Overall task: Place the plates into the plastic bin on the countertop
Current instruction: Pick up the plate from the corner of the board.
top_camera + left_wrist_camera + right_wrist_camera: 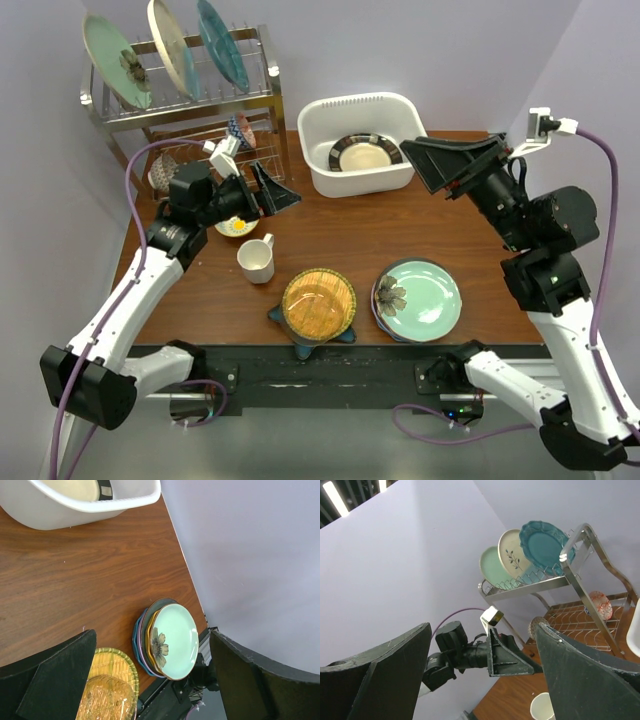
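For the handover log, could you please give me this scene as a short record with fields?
bin: holds one striped plate
countertop: mint plate atop a stack; amber plate on a star plate; mug
rack: three plates standing upright
left end effector: open, empty, near the rack
right end effector: open, empty, beside the bin

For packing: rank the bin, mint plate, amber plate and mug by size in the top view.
Largest: plastic bin.
Next: mint plate, then amber plate.
Smallest: white mug.
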You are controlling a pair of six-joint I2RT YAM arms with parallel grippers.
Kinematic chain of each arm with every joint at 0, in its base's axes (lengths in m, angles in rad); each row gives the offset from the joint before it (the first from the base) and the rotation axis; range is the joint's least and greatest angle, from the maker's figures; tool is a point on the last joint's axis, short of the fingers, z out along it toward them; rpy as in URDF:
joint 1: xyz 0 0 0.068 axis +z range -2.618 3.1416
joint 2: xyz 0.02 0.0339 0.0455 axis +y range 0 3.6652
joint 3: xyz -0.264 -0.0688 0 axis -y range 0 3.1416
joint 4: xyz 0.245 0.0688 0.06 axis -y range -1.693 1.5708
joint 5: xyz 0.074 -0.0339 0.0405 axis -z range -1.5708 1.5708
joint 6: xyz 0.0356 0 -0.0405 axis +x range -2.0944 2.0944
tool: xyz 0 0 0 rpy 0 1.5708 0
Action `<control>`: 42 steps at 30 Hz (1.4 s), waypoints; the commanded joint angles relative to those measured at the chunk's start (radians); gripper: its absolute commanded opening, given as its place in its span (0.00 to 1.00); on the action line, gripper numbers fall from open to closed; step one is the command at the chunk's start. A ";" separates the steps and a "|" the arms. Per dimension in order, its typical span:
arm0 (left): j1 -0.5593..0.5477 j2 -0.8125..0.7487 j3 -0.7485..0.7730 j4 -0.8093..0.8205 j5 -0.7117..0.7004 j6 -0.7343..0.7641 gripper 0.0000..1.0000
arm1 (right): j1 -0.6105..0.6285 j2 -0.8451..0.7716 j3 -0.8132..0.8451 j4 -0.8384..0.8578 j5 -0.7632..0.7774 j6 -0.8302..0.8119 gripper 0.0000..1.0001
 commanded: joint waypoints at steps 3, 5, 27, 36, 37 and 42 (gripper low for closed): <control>-0.008 -0.022 0.002 0.030 0.015 0.013 1.00 | 0.005 -0.005 0.002 0.033 0.008 0.027 0.89; -0.006 -0.023 -0.002 0.029 0.019 0.015 1.00 | 0.003 -0.008 -0.008 0.071 0.007 0.030 0.89; -0.008 -0.046 -0.026 0.047 0.035 -0.001 1.00 | 0.005 -0.024 0.019 0.042 0.026 0.038 0.91; -0.008 -0.051 -0.040 0.032 0.018 0.027 1.00 | 0.005 -0.048 -0.036 -0.047 0.006 0.019 0.98; -0.008 -0.048 -0.041 0.030 0.015 0.032 1.00 | 0.003 -0.054 -0.045 -0.063 0.010 0.013 0.99; -0.006 -0.046 -0.055 0.029 0.007 0.047 1.00 | 0.005 -0.031 -0.068 -0.149 0.014 -0.081 0.99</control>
